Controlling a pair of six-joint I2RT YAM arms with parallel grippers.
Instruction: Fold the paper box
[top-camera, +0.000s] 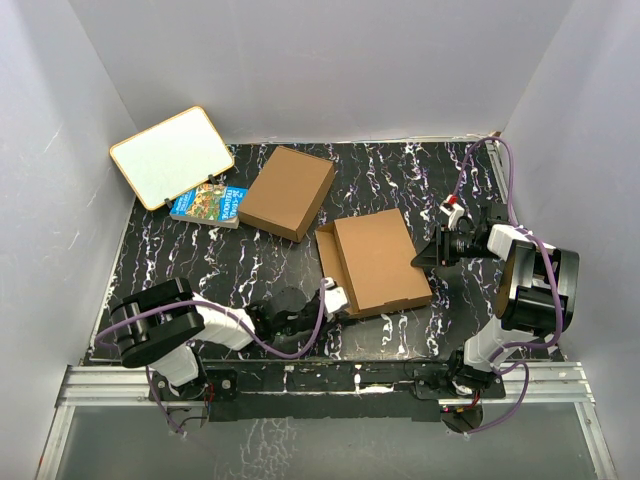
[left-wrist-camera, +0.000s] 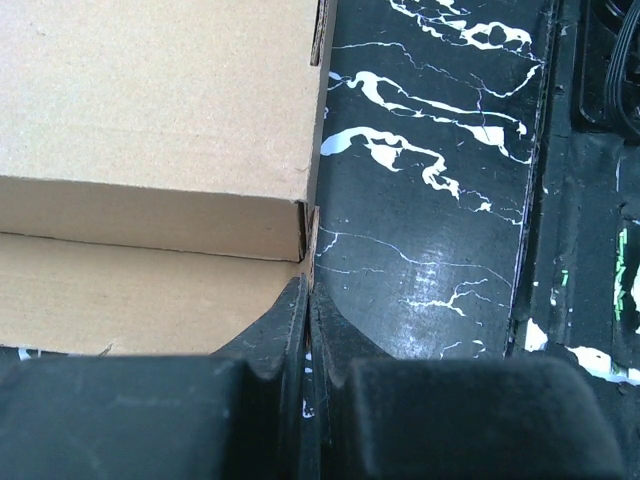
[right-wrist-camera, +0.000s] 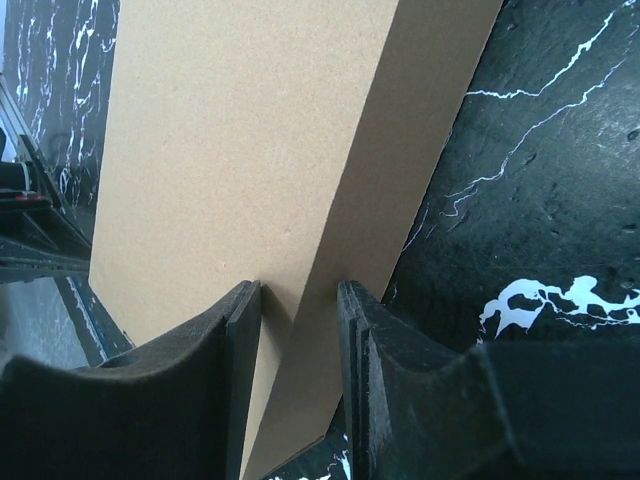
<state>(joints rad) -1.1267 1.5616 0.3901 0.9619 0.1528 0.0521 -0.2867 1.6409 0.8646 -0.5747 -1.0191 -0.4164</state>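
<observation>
Marbled bench (top-camera: 200, 262): right end effector (right-wrist-camera: 297, 295) grasps the paper box (top-camera: 378, 262) edge ahead; left end effector (left-wrist-camera: 309, 295) clenched at its corner, contact unclear overhead.

left pincer (left-wrist-camera: 308, 292) pressed shut, right pincer (right-wrist-camera: 295, 300) gripping

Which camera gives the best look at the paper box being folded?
The top external view: the whole paper box shows there. The left wrist view catches only a corner, the right wrist view only one edge up close.
</observation>
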